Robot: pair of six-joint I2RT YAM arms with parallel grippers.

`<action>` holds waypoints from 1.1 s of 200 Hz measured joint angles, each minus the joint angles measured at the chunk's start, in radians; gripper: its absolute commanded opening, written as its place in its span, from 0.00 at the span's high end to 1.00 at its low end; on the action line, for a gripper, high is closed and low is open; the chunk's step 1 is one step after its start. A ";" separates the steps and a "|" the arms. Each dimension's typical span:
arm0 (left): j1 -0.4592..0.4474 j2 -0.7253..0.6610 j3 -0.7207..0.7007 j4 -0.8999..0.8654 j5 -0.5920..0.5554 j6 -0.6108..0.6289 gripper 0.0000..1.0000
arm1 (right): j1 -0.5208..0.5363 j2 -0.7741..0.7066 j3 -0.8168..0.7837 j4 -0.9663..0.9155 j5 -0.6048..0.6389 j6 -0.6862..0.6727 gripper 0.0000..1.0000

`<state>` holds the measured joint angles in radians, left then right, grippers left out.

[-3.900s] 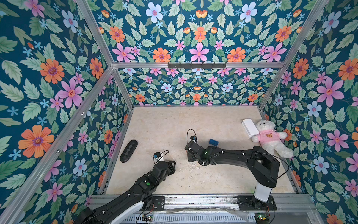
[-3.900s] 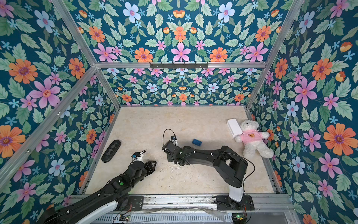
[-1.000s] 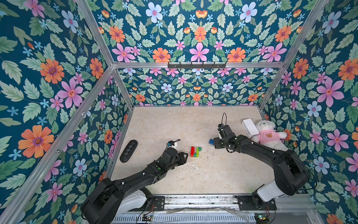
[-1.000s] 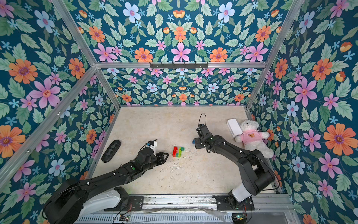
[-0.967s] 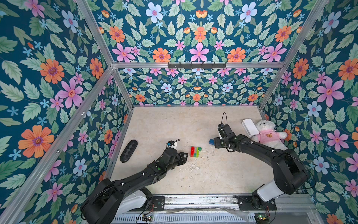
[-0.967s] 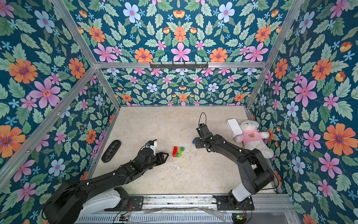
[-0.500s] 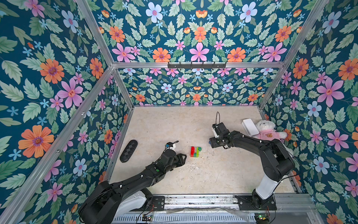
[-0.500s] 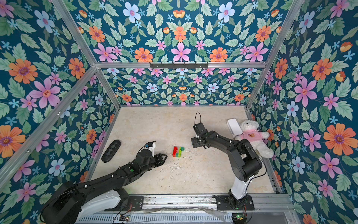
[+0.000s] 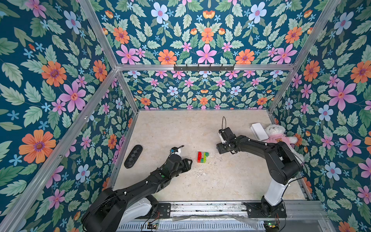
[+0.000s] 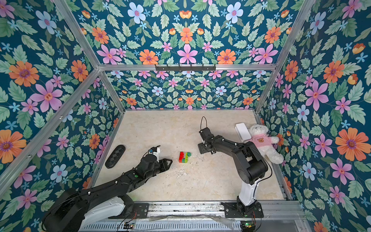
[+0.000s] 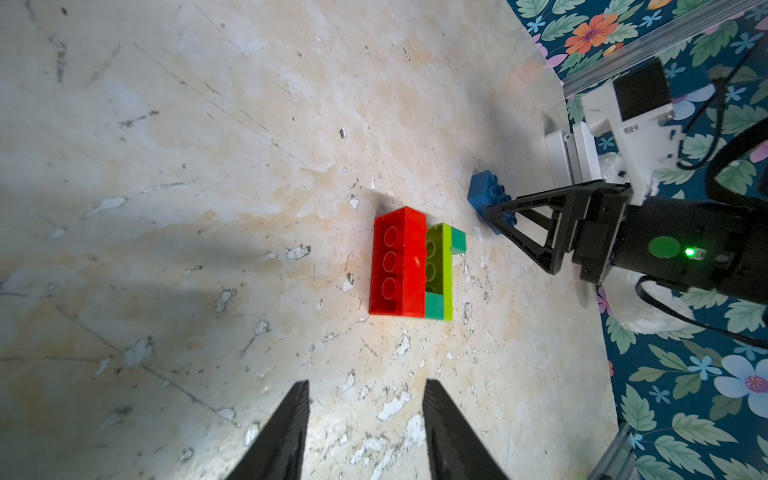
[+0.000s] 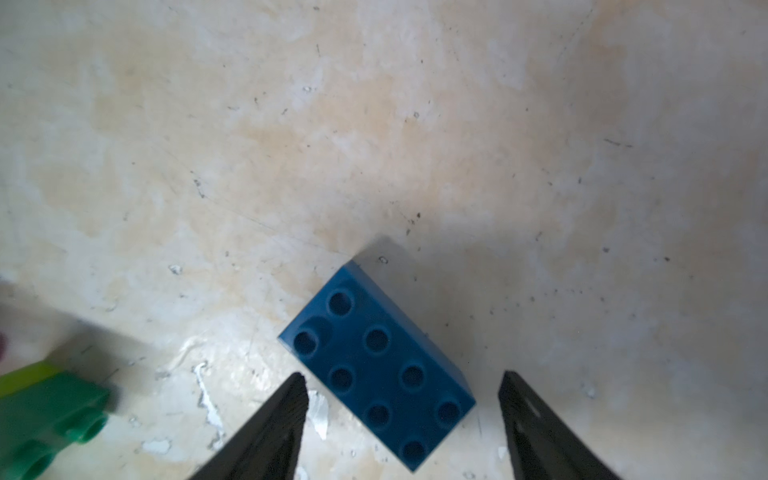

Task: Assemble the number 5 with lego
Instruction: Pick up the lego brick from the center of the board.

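Left arm first: it is folded, elbow raised back and left past the near edge, forearm sloping down toward the centre. The left end effector (image 9: 188, 161) points at the part-built number 5 (image 9: 202, 157) and stops just short of it. From the left wrist view that end effector (image 11: 365, 388) is parted and empty, both black fingers (image 11: 291, 424) clear of the bricks.

The part-built number 5 (image 11: 409, 264) lies on its side in the middle of the surface. Its red brick (image 11: 395, 262) faces the left arm. The lime-green brick (image 11: 440, 266) and the two dark-green bricks (image 11: 434, 305) sit on the far side of the red one.

Over to the right arm: it rises from its base, folds sharply at the elbow and reaches back toward the centre, wrist tipped down. The right end effector (image 9: 220, 148) hovers close to the stack in both top views. Its wrist view shows the right end effector (image 12: 401, 376) spread wide around the blue brick (image 12: 374, 365). One finger is right at the brick's edge and the other stands clearly off it, so nothing is gripped. The blue brick (image 11: 482, 193) rests studs up on the surface, just beside the stack but apart from it.

A teddy bear (image 9: 278, 136) and a white box (image 9: 259, 131) sit against the right wall.
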<state>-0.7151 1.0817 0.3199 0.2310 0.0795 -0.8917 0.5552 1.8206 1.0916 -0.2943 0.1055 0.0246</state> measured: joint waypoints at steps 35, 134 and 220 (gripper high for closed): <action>0.002 -0.001 0.000 0.000 0.000 0.000 0.52 | 0.000 0.018 0.006 0.001 -0.001 -0.018 0.32; 0.010 0.023 0.006 0.001 0.015 0.000 0.53 | 0.033 0.019 -0.028 0.058 -0.031 -0.016 0.58; 0.014 0.040 0.014 0.007 0.023 0.000 0.53 | 0.056 -0.003 -0.087 0.154 -0.035 0.010 0.70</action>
<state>-0.7010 1.1217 0.3344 0.2382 0.1024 -0.8917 0.6113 1.8179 1.0050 -0.1406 0.0708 0.0345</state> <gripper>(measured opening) 0.474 0.362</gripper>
